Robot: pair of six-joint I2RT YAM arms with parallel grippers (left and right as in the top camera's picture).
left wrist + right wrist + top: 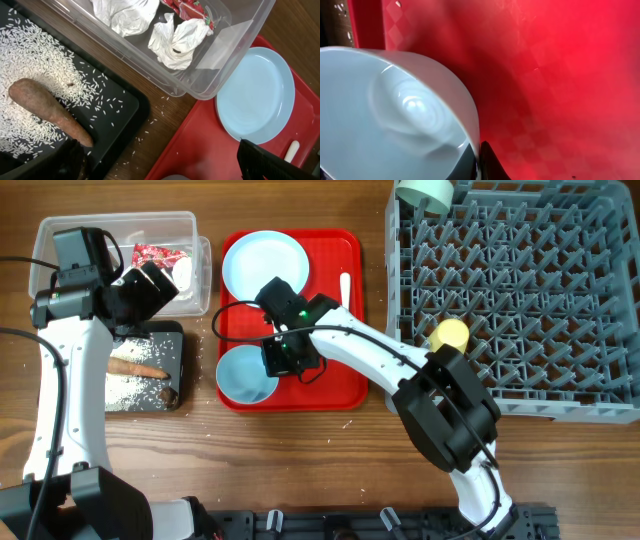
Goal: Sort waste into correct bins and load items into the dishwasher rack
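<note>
Pale blue bowl (395,115) fills my right wrist view, its rim pinched in the right hand (479,165), over the red serving tray (560,75). I see the left hand (160,155) spread wide, holding nothing, above where the black tray (120,115) meets the clear tub (200,85). Rice grains (40,55) and sweet potato (50,112) lie in the black tray, tissue (177,42) and red wrapper (192,9) in the tub. Plate (257,95) and spoon (291,150) sit on the red tray; yellow cup (449,334) stands in the rack (540,300).
</note>
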